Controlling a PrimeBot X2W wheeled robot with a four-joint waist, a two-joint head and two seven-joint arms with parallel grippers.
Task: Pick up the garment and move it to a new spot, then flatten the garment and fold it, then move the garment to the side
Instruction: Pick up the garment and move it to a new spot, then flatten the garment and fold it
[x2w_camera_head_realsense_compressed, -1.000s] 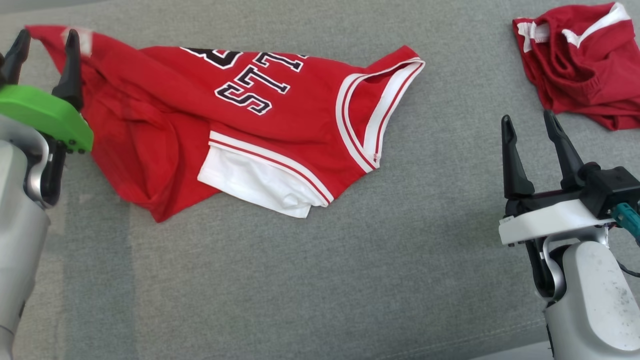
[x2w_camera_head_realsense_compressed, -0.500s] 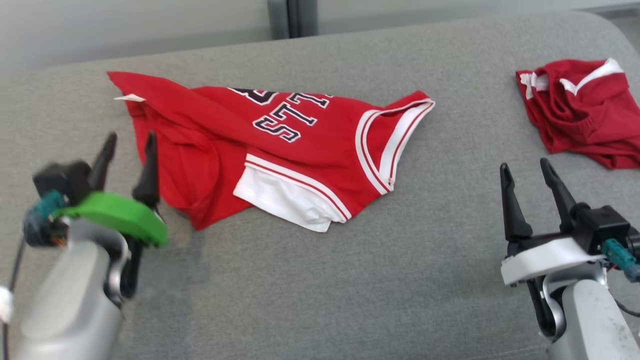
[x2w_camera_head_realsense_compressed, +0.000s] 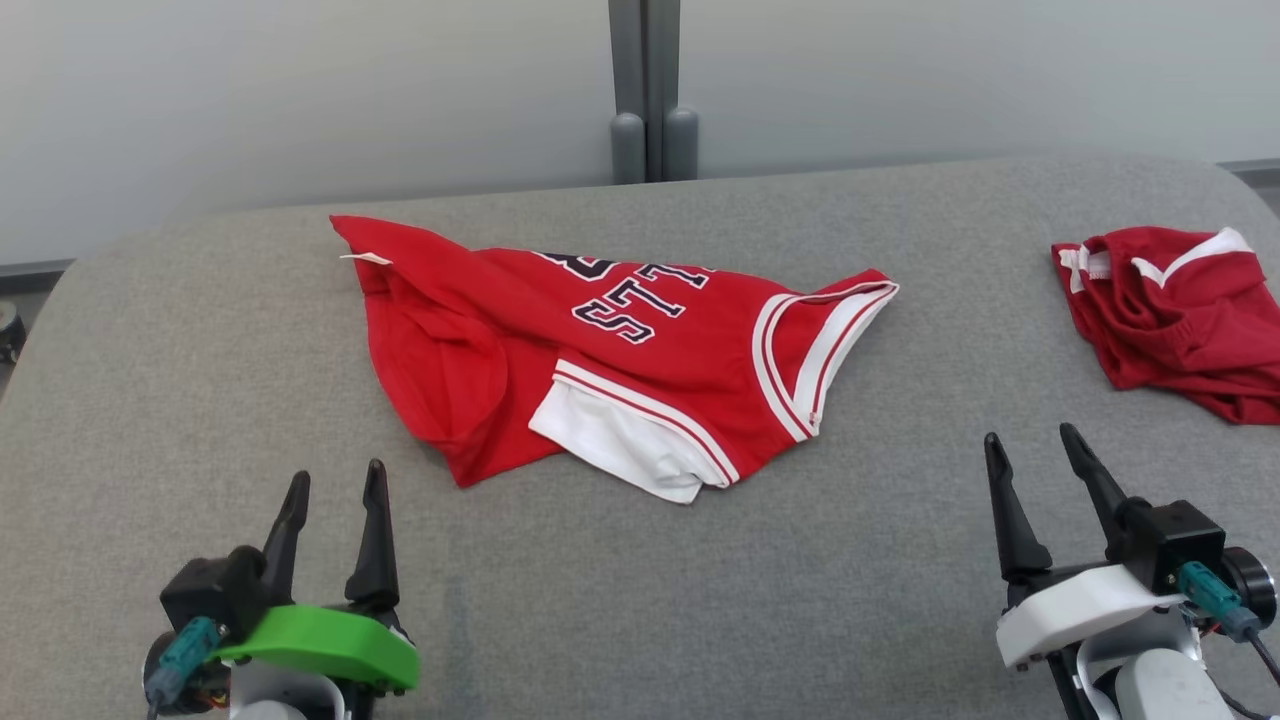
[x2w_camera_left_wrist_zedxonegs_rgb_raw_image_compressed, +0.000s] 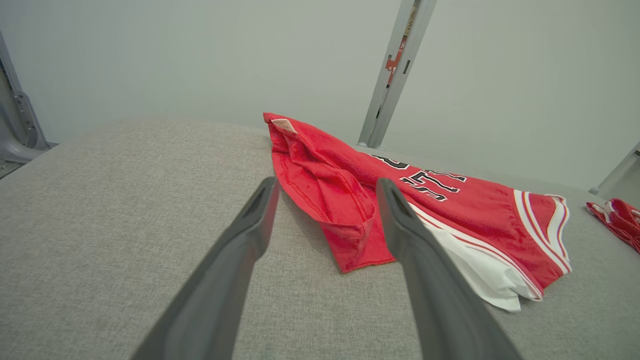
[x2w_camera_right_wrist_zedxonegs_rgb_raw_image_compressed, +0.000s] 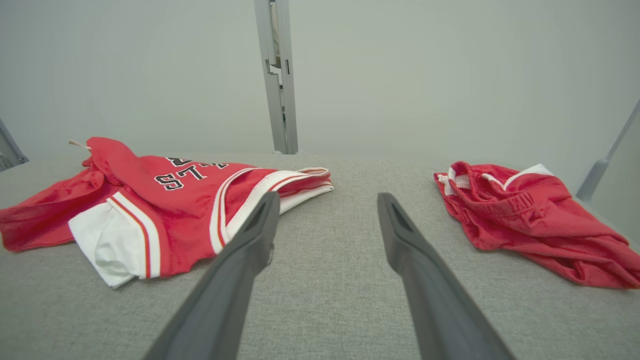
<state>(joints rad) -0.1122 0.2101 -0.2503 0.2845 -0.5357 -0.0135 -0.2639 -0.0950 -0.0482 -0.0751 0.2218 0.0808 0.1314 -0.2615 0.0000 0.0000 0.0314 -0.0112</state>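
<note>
Left pincer (x2w_camera_head_realsense_compressed: 337, 472) sits at the lower left of the head view with its two dark fingers apart and nothing between them, over bare grey fabric of the worktop (x2w_camera_head_realsense_compressed: 640, 600). At the lower right, the right pincer (x2w_camera_head_realsense_compressed: 1028, 433) is likewise spread and empty. Neither one touches any cloth.

Between them and farther back, the red basketball jersey (x2w_camera_head_realsense_compressed: 650, 350) lies crumpled near the middle of the worktop, well apart from both pincers. Its black, white-edged lettering (x2w_camera_head_realsense_compressed: 630, 300) reads upside down from the head camera and is partly folded under. White and red striped trim (x2w_camera_head_realsense_compressed: 800, 360) runs around the opening at its right end, and a white panel (x2w_camera_head_realsense_compressed: 610, 445) pokes out along the near edge. A small pale tag (x2w_camera_head_realsense_compressed: 365, 259) shows at the far left corner. In the left wrist view the jersey's bunched red end lies just beyond the fingertips (x2w_camera_left_wrist_zedxonegs_rgb_raw_image_compressed: 262, 200).

Red shorts (x2w_camera_head_realsense_compressed: 1170, 310) with white trim lie in a heap at the far right of the worktop, apart from the jersey. A grey post (x2w_camera_head_realsense_compressed: 645, 90) stands against the pale wall (x2w_camera_head_realsense_compressed: 300, 100) behind.
</note>
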